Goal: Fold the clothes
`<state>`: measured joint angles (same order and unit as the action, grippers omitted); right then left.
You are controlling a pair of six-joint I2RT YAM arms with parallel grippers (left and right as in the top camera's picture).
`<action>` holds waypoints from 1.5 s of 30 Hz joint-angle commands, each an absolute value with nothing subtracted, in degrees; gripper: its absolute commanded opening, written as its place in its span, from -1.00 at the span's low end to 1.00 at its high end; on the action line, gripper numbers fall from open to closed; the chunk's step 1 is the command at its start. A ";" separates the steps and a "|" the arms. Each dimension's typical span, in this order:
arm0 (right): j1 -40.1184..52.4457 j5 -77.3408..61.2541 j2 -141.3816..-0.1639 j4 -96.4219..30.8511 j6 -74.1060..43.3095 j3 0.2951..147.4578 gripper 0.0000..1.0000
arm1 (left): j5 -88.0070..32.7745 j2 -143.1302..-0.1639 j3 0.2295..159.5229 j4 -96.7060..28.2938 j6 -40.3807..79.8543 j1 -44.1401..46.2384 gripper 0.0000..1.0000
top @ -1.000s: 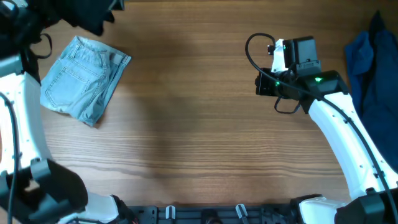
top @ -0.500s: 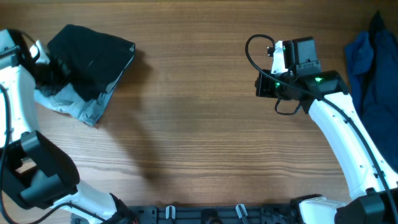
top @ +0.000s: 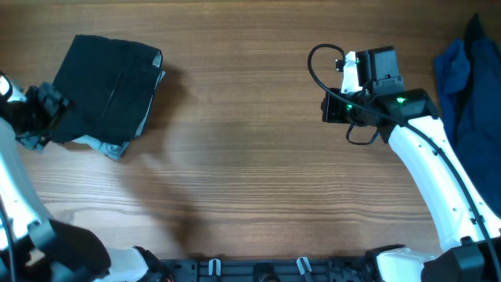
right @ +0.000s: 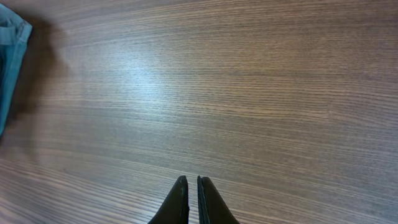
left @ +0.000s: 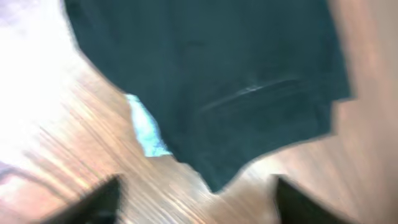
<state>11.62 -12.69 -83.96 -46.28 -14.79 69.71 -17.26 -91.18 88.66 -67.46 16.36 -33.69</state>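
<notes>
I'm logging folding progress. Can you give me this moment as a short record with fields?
stack: folded black garment lying on light blue denim garment, left side of wooden table
waiting: crumpled dark blue clothing at right edge
left hand: open, at the stack's edge, holding nothing
right hand: shut, empty, over bare wood

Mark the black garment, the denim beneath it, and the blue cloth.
black garment (top: 106,86), overhead, centre of its top.
denim (top: 112,147), overhead, corner peeking out below.
blue cloth (top: 470,86), overhead, middle of the heap.
</notes>
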 commanded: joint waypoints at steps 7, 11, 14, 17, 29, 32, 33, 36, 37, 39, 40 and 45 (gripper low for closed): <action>9.34 -13.61 -74.19 -45.95 -9.28 73.45 -0.87 | -33.26 -80.75 89.27 -67.05 -3.53 -16.03 -0.83; 8.54 -13.56 -62.11 -46.72 -5.19 77.06 -0.69 | -16.97 -64.49 89.27 -65.78 -1.91 -8.10 0.40; 8.54 -13.58 -53.69 -45.87 -5.02 77.06 0.42 | -8.40 -53.45 89.27 -65.93 -0.03 -5.93 0.99; 8.54 -13.56 -46.87 -45.87 -4.89 77.03 0.99 | -4.58 -46.48 89.27 -68.10 0.45 -5.89 0.99; 8.54 -13.61 -44.91 -50.78 -4.91 76.47 0.99 | -3.77 -44.29 89.27 -71.94 0.45 -5.89 1.00; 8.54 -13.58 -45.45 -53.87 -4.91 76.44 1.00 | -3.77 -44.29 89.25 -71.94 0.45 -5.89 1.00; 8.54 -13.61 -45.63 -54.76 -4.91 76.42 0.99 | -3.77 -44.29 89.27 -71.94 0.45 -5.89 0.99; 8.54 -13.61 -46.24 -57.74 -4.93 76.44 1.00 | -3.77 -44.29 89.25 -71.94 0.45 -5.89 1.00; 8.54 -13.58 -46.35 -58.30 -4.91 76.38 0.99 | -3.77 -44.29 89.27 -71.94 0.45 -5.89 1.00; 8.54 -13.10 -46.50 -60.07 -4.58 76.34 1.00 | -3.77 -44.29 89.27 -71.94 0.45 -5.89 0.99; 8.54 -13.34 -46.17 -60.66 -4.82 76.31 0.99 | -3.77 -44.29 89.27 -71.94 0.45 -5.89 0.99; 8.51 -11.70 -37.30 -47.83 -4.27 69.28 0.99 | -3.77 -44.29 89.27 -71.94 0.45 -5.89 0.99</action>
